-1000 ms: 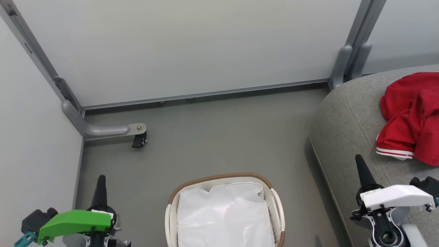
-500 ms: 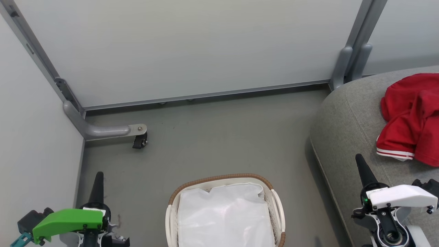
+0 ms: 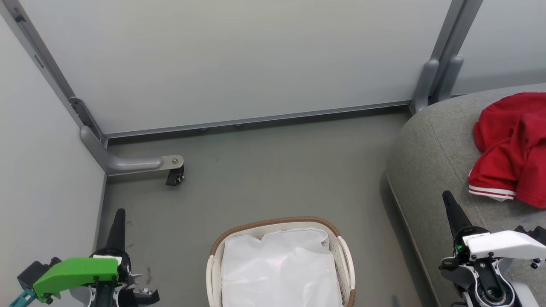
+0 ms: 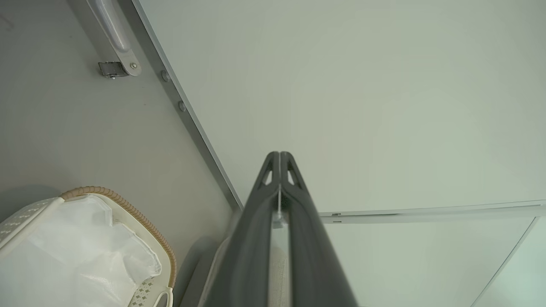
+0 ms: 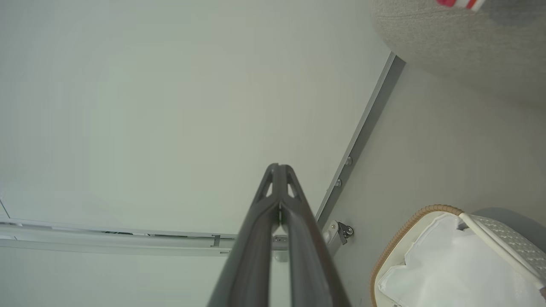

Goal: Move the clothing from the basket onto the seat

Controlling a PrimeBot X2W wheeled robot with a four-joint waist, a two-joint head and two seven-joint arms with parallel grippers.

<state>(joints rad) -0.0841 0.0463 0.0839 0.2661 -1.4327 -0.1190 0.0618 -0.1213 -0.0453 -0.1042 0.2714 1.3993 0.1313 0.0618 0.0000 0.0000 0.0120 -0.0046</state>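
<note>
The bright red, soft clothing (image 3: 512, 145) lies in a crumpled heap on the large grey fabric seat (image 3: 431, 162). Its white-striped hem trim faces the robot, and the far part runs off the right edge of the head view, so I cannot tell whether the heap is one garment or two. The oval white plastic basket with the brown woven rim (image 3: 273, 222) stands on the grey floor (image 3: 277, 170), just beside the seat's rounded edge. Only its plain white cloth lining (image 3: 279, 268) shows inside it. The left gripper (image 3: 120, 213) is low at the left, beside the basket, with its fingers pressed together and nothing between them. The right gripper (image 3: 448, 197) is closed and empty in the same way, and it points up over the seat near the striped hem. To my eye the moving is done, and the step in hand is to check the result and leave things alone. The lining is rumpled, so a good check looks into its folds from above for any red. Both wrist views show part of the lining, and none is visible there. If the right arm moves, it should draw back from the hem rather than across it, since a closed fingertip could catch the loose fabric and drag it toward the rounded edge. The left arm has the basket's rim and the wall at the left to avoid.
</note>
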